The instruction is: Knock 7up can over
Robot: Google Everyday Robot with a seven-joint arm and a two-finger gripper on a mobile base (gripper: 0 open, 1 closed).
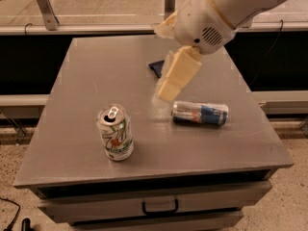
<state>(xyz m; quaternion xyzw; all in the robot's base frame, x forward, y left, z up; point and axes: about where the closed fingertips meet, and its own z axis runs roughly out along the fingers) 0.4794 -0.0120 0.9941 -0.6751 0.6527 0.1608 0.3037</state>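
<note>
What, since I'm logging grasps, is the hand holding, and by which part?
Nothing is held: the hand hovers over the table, apart from the upright 7up can.

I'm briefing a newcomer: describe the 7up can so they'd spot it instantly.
On the grey table, look front left; the gripper hangs over the middle. The 7up can stands upright, white with green markings; the blue can lies flat.

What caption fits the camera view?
Cream end effector hovers between upright white-and-green 7up can and blue-and-silver can lying sideways.
</note>
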